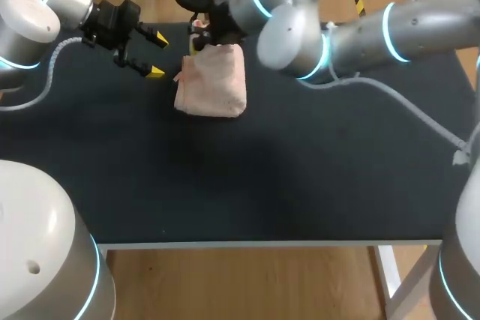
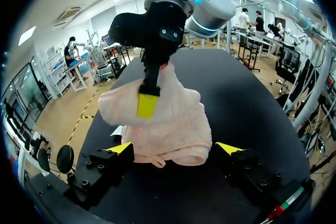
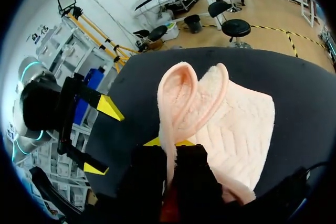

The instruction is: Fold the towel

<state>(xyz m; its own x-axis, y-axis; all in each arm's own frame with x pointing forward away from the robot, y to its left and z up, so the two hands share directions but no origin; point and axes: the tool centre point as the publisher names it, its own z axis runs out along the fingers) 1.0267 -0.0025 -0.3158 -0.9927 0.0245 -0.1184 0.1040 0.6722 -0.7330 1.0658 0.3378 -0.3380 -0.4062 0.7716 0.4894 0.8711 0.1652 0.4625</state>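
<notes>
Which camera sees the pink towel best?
The left wrist view: the towel shows almost whole, one edge held by the right gripper. The right wrist view shows only part; in the head view it's small, partly hidden.

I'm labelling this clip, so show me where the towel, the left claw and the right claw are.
towel (image 1: 215, 89): head view, middle of its flat part.
left claw (image 1: 157, 55): head view, midway between its open yellow tips.
right claw (image 3: 169, 148): right wrist view, midway between its tips, where they pinch the towel's fold.
</notes>
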